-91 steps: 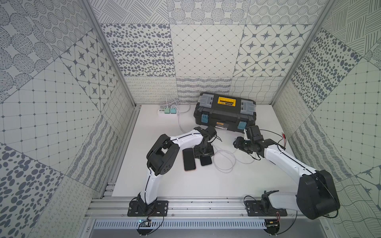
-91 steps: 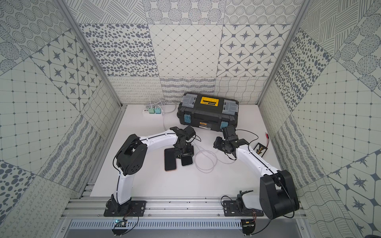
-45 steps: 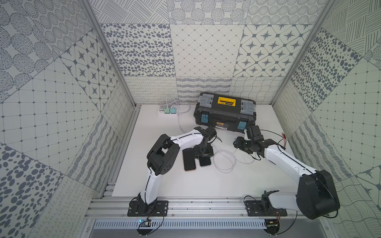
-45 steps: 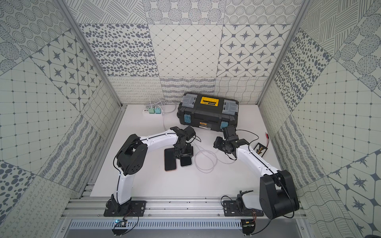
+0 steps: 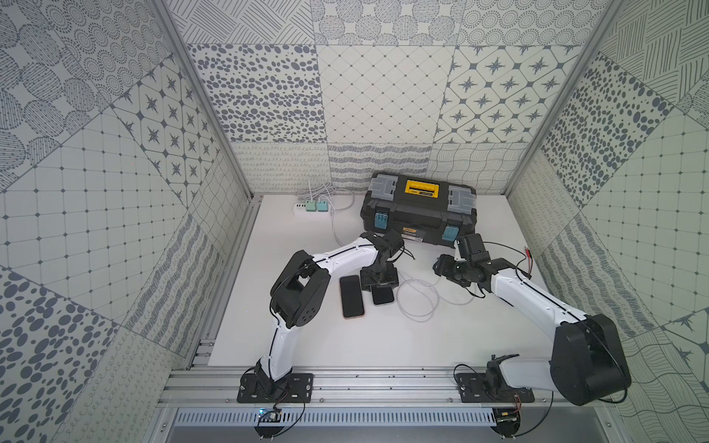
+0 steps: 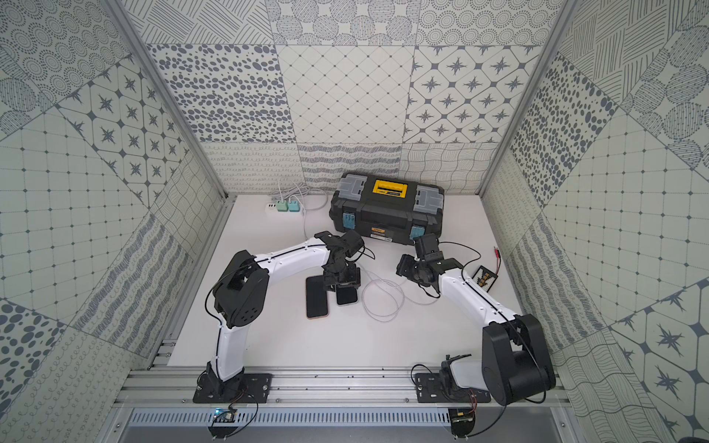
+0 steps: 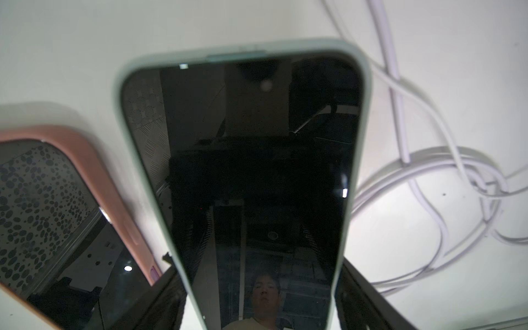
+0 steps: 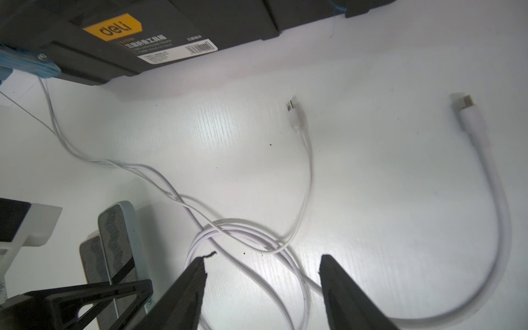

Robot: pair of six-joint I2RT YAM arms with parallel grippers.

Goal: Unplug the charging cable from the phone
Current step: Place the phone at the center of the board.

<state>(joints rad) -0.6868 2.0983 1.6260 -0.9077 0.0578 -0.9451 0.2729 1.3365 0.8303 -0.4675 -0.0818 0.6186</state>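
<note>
Clamping the mint-cased phone (image 7: 257,171) across its width, the left hand (image 5: 379,284) has a finger pressed against each long side of the case. The phone is held screen-up just above the middle of the bench (image 5: 345,353), and its free short end shows no plug in it in the left wrist view. A pink-cased phone (image 5: 352,296) lies flat just beside it, on the side toward the bench's left edge.

The right hand (image 8: 263,274) hovers over the bench toward the right edge, with its fingers set wide and nothing between them. Two white cables lie loose on the surface in front of it. A thin cable (image 8: 307,171) ends in a small plug (image 8: 295,114) and a thicker cable (image 8: 497,200) ends in a broader plug (image 8: 465,104). Both plugs rest bare on the bench, well apart from either phone. The slack of the cables is looped and crossed in a coil (image 5: 416,299) between the mint-cased phone and the right hand.

A black toolbox (image 5: 418,214) with a yellow handle sits along the far edge. A white power strip (image 5: 303,207) carrying two teal chargers sits in the far left corner.
</note>
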